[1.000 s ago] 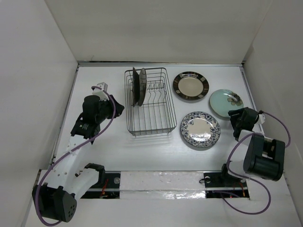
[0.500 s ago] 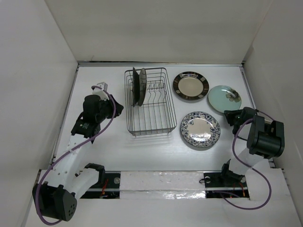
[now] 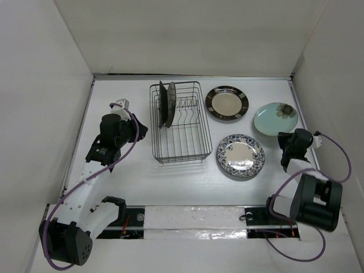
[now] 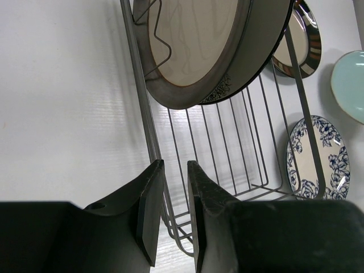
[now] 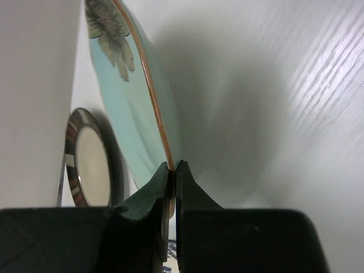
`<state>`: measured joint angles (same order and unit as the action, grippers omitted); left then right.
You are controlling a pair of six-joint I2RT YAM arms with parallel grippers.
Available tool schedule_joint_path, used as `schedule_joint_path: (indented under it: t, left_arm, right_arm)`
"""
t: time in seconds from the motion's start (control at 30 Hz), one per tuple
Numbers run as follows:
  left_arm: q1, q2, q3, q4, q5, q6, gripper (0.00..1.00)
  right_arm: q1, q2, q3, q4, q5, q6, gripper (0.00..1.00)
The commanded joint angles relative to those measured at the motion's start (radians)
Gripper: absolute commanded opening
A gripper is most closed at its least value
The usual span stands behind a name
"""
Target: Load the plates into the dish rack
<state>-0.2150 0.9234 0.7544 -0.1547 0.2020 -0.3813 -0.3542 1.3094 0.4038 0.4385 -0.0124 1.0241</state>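
Plates: five in all. Two racked plates (image 3: 166,104) stand on edge at the upper left of the dish rack (image 3: 182,160), and three lie on the table (image 3: 125,182) to its right.
Step in hand: picking up the teal plate (image 3: 276,118), at the right of the overhead frame, well apart from the rack.
Right jaws: clamped on the teal plate's near rim. The wrist view shows it tilted over a shadow, so I judge that edge raised.
Left jaws: a narrow gap apart, nothing between them, just beside the rack's left wall.
Waiting: cream-centred plate (image 3: 227,103) upper centre, blue floral plate (image 3: 240,156) below it.
Next move: calls for lifting clear, turning the plate on edge, and lowering it between free tines.
Table: white, faintly grained.
Room: plain white walls close by.
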Motion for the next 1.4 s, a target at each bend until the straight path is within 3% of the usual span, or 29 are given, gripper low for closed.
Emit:
schedule_joint_path:
  t: [0.0,0.07,0.17,0.27,0.4,0.53,0.67,0.9,1.2,1.37]
  left_arm:
    - [-0.003,-0.006,0.043,0.029,0.001,0.013,0.20]
    - [-0.003,-0.005,0.045,0.026,-0.007,0.012,0.20]
    - [-0.003,-0.006,0.042,0.030,0.004,0.012,0.20]
    - [-0.003,-0.011,0.048,0.026,-0.009,0.012,0.20]
    - [-0.003,-0.024,0.042,0.027,-0.004,0.012,0.19]
    - [-0.003,-0.029,0.043,0.024,-0.009,0.012,0.19]
    - [-0.003,-0.043,0.042,0.026,-0.006,0.012,0.19]
    - [-0.003,-0.054,0.040,0.020,-0.018,0.012,0.19]
    - [-0.003,-0.060,0.031,0.037,-0.001,0.004,0.18]
    - [-0.003,-0.081,0.025,0.041,-0.010,-0.002,0.18]
  right_arm:
    - [0.055,-0.229,0.084,-0.013,0.213,-0.106,0.00]
    - [0.121,-0.347,0.142,-0.085,0.302,-0.163,0.00]
    - [0.249,-0.388,0.223,-0.135,0.361,-0.309,0.00]
    - [0.375,-0.336,0.410,-0.236,0.393,-0.441,0.00]
    - [0.683,-0.186,0.614,-0.288,0.561,-0.594,0.00]
    - [0.811,-0.019,0.855,-0.348,0.661,-0.671,0.00]
    - [0.902,0.183,1.099,-0.507,0.672,-0.707,0.00]
    - [1.012,0.398,1.337,-0.673,0.701,-0.700,0.00]
    - [1.054,0.491,1.425,-0.796,0.698,-0.650,0.00]
    - [1.090,0.554,1.510,-0.897,0.790,-0.644,0.00]
